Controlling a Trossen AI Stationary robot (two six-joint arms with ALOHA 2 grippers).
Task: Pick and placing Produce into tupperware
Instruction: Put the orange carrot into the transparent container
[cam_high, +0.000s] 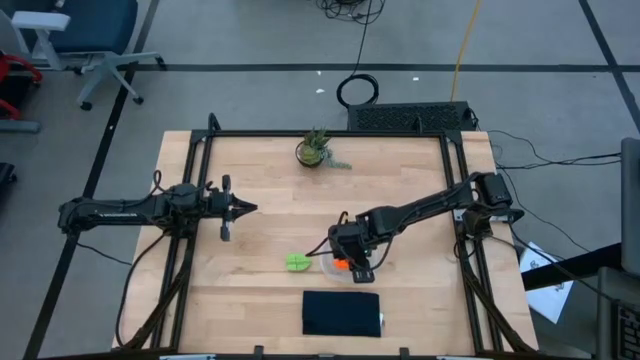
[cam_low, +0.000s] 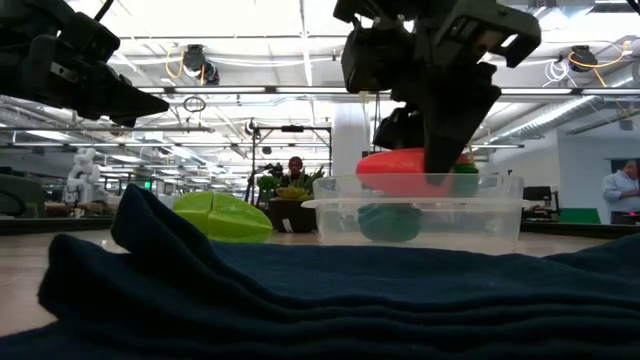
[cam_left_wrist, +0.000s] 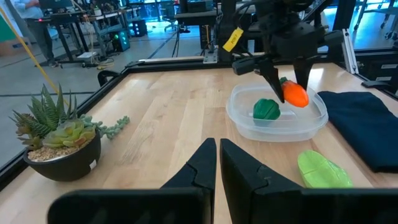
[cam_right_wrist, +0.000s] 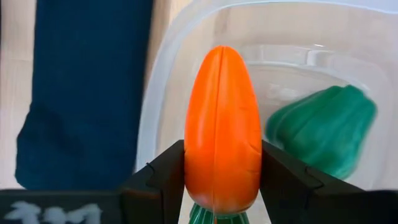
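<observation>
The orange carrot (cam_right_wrist: 222, 118) sits between the fingers of my right gripper (cam_right_wrist: 222, 167), over the clear tupperware (cam_left_wrist: 247, 122). The dark green lump (cam_left_wrist: 266, 109) lies on the floor of the tupperware. The lime-green leafy piece (cam_high: 298, 262) lies flat on the table just left of the tupperware. My left gripper (cam_high: 243, 207) hovers shut over the table's left half, away from all of it. My right gripper pinches the carrot's thick end (cam_right_wrist: 222, 186), just ahead of its green tip, between the two fingers (cam_right_wrist: 166, 174). They lie across it and come from above, pointing down. The carrot is lifted clear and lies roughly level at the tupperware's rim height (cam_low: 405, 170).
A dark cloth pad (cam_high: 341, 313) lies at the near edge, right in front of the tupperware. A small potted plant (cam_high: 315, 148) stands at the far edge. Bare wood lies between the left gripper and the leafy piece.
</observation>
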